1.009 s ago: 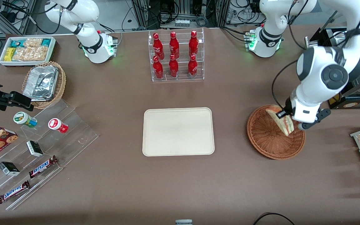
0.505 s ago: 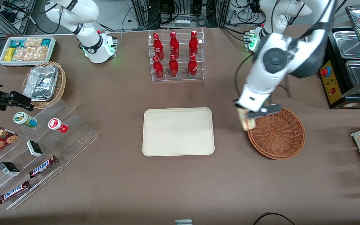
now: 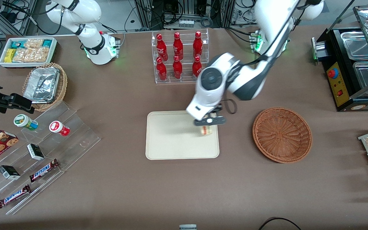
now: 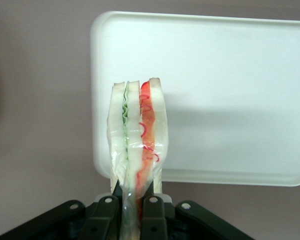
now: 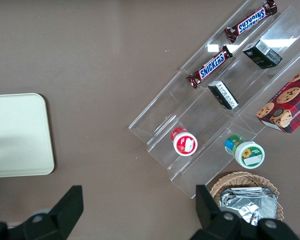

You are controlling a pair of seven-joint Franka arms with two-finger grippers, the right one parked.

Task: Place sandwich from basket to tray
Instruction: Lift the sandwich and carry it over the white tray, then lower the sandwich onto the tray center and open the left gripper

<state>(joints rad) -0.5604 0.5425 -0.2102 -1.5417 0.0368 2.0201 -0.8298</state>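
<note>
Now the pincer (image 3: pixel 207 125) hangs over the tray (image 3: pixel 171 140), just right of the middle of the front frame, clenched on the sandwich (image 3: pixel 206 130). The wrist camera shows both black fingers (image 4: pixel 106 215) pressed against the sandwich's (image 4: pixel 136 145) bread, one on each face, with the wedge standing on edge so its green and red filling stripes face the lens. The sandwich is held above the tray's (image 4: pixel 230 75) end nearest the basket (image 3: pixel 282 134); whether it touches the tray cannot be told. The basket sits on the brown desk (image 3: pixel 113 105) at center right of the front frame, near the tray but apart from it. A clear rack of red bottles (image 3: pixel 180 57) stands at upper center, farther from the camera than the tray.
</note>
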